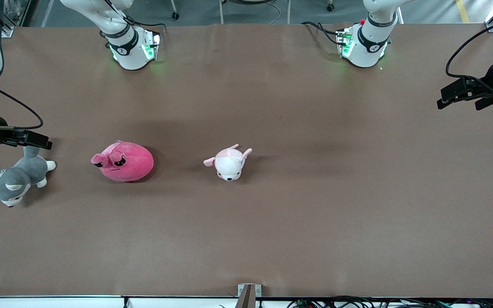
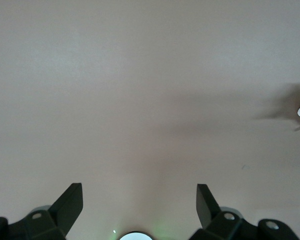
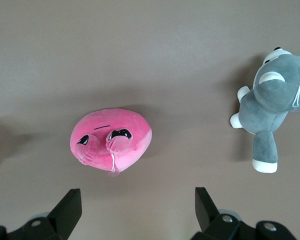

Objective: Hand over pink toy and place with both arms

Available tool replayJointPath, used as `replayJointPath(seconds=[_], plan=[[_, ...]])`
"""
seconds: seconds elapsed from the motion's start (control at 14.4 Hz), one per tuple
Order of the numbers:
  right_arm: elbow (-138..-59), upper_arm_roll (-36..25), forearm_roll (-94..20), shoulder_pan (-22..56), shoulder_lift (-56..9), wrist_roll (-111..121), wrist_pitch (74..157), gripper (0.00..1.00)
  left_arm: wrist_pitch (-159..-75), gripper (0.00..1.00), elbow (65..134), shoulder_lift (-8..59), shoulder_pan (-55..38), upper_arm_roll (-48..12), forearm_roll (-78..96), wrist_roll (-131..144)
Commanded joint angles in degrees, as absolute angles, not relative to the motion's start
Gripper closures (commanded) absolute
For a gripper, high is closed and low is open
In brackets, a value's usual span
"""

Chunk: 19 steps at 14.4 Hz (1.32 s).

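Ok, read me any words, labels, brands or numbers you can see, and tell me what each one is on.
None can be read.
Right arm base: a small dark mark on its black band, too small to read.
Left arm base: the same kind of mark, too small to read.
Pink toy: a small white tag, no print visible.
Grey plush: a white tag, no print visible.

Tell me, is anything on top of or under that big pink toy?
Nothing sits on the pink toy; its top is bare, and both arms' fingers are away from it. It rests directly on the brown table. Whatever lies beneath its body is covered.
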<state>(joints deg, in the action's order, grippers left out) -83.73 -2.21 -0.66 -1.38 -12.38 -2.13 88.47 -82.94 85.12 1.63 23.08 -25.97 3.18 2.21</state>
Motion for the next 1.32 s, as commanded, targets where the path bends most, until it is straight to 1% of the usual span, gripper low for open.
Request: replayJointPath(seconds=[0.0,0.07,0.14,0.21,0.35,0.55,0.83,1.25], plan=[[-83.1,-1.1,-0.3,-1.3,-12.0,-1.8,85.0,0.0,-82.7,0.0,83.8,2.2,22.9,-25.0,2.0,1.5],[-84.0,-1.0,-0.3,-0.7,-11.1,-1.9,84.2,0.0,-82.6,0.0,83.8,2.2,20.9,-22.7,2.0,1.5],[-85.6,-1.0,-0.3,-0.4,-9.1,-1.9,84.5,0.0,-82.7,0.0,83.8,2.2,17.4,-19.0,2.1,1.5],[-87.3,-1.0,-0.3,-0.4,-7.1,-1.9,84.6,0.0,-82.6,0.0,83.8,2.1,12.8,-13.8,2.1,1.4],[-89.9,-1.0,-0.3,-0.5,-3.3,-1.8,84.3,0.0,-82.6,0.0,83.7,1.9,5.0,-5.6,2.1,1.4],[-93.5,-1.0,-0.3,-0.6,2.0,-1.8,84.3,0.0,-82.6,0.0,83.7,1.8,-2.4,1.0,2.0,1.4],[-94.9,-1.0,-0.3,-0.4,5.7,-1.8,84.3,0.0,-82.6,0.0,83.7,1.8,-3.2,1.8,1.9,1.4],[-94.0,-0.9,-0.4,-0.5,8.2,-1.9,84.2,0.0,-82.8,0.0,84.1,-0.1,-2.5,1.6,1.6,1.4]])
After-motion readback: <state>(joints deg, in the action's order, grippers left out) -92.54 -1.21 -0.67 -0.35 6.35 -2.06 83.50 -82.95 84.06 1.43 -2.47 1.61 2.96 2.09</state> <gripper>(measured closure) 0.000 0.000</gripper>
